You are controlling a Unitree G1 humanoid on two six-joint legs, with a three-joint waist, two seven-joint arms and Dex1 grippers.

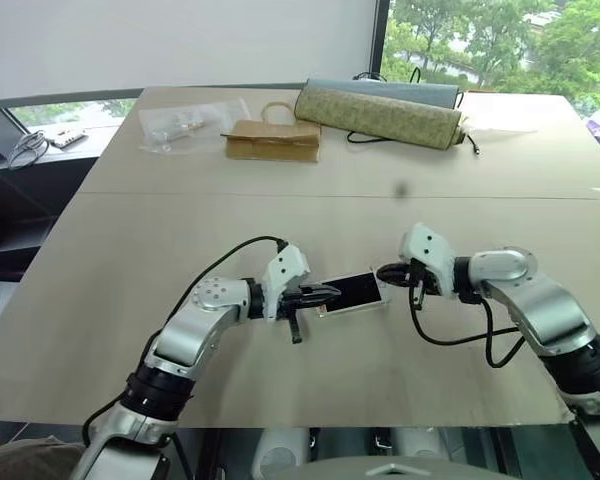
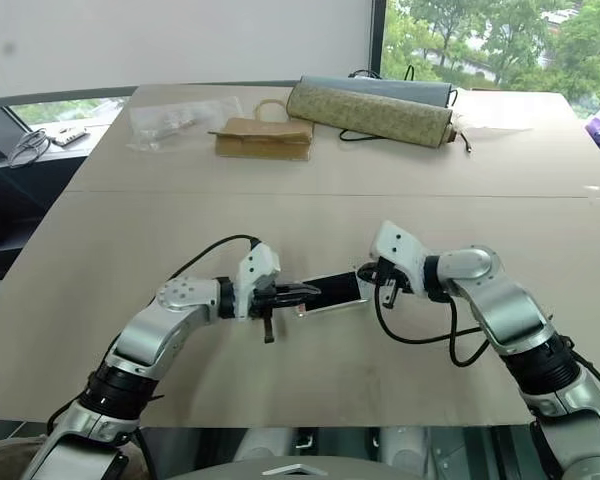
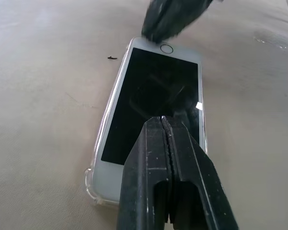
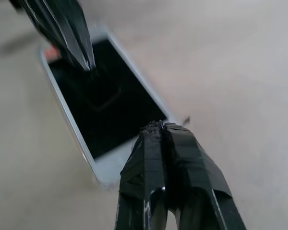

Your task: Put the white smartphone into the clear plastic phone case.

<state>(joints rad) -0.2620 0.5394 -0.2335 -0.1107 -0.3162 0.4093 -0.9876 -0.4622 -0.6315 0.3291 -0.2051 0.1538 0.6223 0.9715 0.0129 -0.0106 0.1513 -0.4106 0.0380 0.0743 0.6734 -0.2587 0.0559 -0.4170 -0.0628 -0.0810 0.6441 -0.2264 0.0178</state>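
Beige table (image 1: 130,290). White smartphone (image 1: 352,291) lying flat mid-table, screen up, seated in clear plastic phone case (image 3: 89,179). Left gripper (image 3: 167,129) fully closed, empty, over one end; right gripper (image 4: 162,128) likewise, at home-button end.

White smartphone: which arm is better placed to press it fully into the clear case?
Left, marginally. The left gripper, shut, sits over the white smartphone at the end where the clear plastic phone case corner still flares out. The right gripper, also shut, is at the home-button end.
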